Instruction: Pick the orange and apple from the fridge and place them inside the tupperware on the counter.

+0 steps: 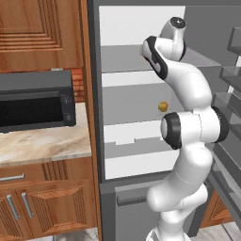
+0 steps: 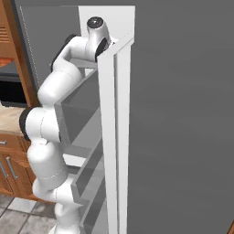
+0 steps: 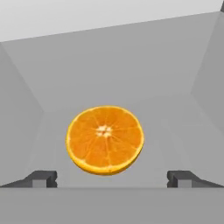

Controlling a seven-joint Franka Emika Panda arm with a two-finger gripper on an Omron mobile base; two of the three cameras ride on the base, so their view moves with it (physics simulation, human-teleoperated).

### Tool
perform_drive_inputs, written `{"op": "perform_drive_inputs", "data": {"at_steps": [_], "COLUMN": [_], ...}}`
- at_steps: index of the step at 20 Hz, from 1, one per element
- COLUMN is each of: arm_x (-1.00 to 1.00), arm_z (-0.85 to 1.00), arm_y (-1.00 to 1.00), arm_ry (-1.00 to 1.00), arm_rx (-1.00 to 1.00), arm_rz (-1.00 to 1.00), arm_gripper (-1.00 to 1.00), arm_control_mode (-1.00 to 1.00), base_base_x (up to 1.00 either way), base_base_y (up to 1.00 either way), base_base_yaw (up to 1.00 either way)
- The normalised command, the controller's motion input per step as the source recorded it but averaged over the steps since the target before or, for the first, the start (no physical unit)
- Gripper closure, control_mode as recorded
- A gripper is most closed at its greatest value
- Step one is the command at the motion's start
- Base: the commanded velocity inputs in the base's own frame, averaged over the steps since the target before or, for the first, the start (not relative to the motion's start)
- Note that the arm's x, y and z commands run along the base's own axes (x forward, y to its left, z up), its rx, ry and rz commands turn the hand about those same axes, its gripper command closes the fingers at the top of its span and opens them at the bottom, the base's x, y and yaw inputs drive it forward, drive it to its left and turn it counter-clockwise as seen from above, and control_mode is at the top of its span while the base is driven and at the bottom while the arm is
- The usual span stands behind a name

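Observation:
In the hand view the orange (image 3: 105,139) lies on a grey fridge shelf, its cut face with pale segments turned toward me. My gripper (image 3: 112,179) is open, its two dark fingertips (image 3: 43,178) standing wide to either side just short of the fruit and touching nothing. The arm reaches into the upper part of the open fridge (image 1: 134,28). The apple (image 1: 163,106), small and golden-brown, rests on a middle shelf below the arm's elbow. The counter (image 1: 44,141) lies left of the fridge. The tupperware is out of view.
A black microwave (image 1: 35,101) stands on the counter under a wooden wall cabinet. Brown cabinets with silver handles (image 1: 12,178) sit below. The open fridge door (image 2: 183,114) with its door shelves (image 1: 230,106) stands close on the arm's right side.

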Motion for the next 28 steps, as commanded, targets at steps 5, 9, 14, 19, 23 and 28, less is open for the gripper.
{"op": "perform_drive_inputs", "data": {"at_steps": [5,9,14,19,23,28], "arm_x": [0.39,0.4,0.33,0.03,0.08,0.07], "arm_z": [-0.1,-0.1,-0.12,-0.32,-0.34,-0.06], "arm_y": [-0.14,-0.04,0.0,0.0,0.0,0.0], "arm_ry": [0.0,0.0,0.0,0.04,0.04,-0.01], "arm_rx": [0.0,0.0,0.0,0.0,0.0,0.0], "arm_rz": [0.0,0.0,0.0,0.0,0.0,0.0], "arm_gripper": [-1.0,-1.0,-1.0,-1.0,-1.0,1.0], "arm_control_mode": [-1.0,-1.0,-1.0,-1.0,-1.0,-1.0], "base_base_x": [0.0,0.0,0.0,0.0,0.0,0.0], "base_base_y": [0.0,0.0,0.0,0.0,0.0,0.0], "base_base_yaw": [0.0,0.0,0.0,0.0,0.0,0.0]}}
